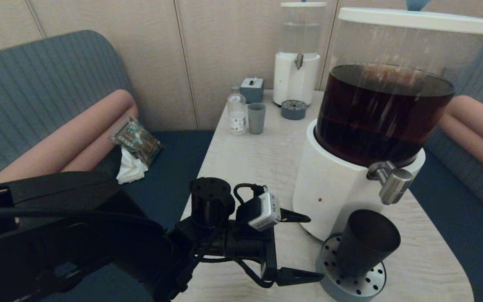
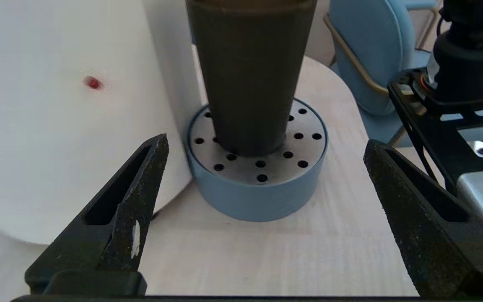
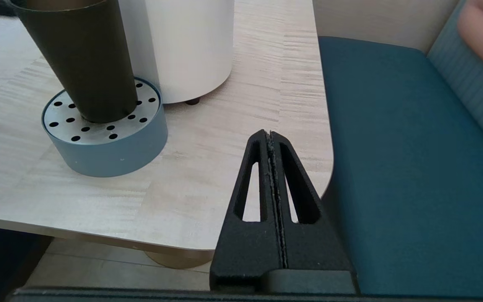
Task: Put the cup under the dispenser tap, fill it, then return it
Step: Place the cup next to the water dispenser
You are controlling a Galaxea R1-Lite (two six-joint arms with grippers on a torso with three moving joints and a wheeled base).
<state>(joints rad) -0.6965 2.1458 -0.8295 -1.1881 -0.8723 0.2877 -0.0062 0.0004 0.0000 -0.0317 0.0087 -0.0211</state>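
Note:
The black tapered cup point(image 1: 366, 241) point(image 2: 247, 75) point(image 3: 80, 58) stands upright on the round perforated drip tray point(image 1: 365, 283) point(image 2: 262, 197) point(image 3: 111, 151), below the brushed-steel dispenser tap point(image 1: 394, 184) of the large white-based dispenser point(image 1: 333, 188) holding dark brown liquid. My left gripper point(image 1: 310, 247) point(image 2: 266, 147) is open just left of the cup, its fingers wide apart and short of the tray, holding nothing. My right gripper point(image 3: 270, 135) is shut and empty, low beside the table's near right corner; the head view does not show it.
Farther back on the pale wood table point(image 1: 250, 167) stand a smaller grey-blue cup point(image 1: 256, 118), a small clear bottle point(image 1: 237, 111), a blue box point(image 1: 252, 89) and a clear-liquid dispenser point(image 1: 297, 63) with its own tray point(image 1: 294, 110). Blue bench seats point(image 3: 401, 147) flank the table.

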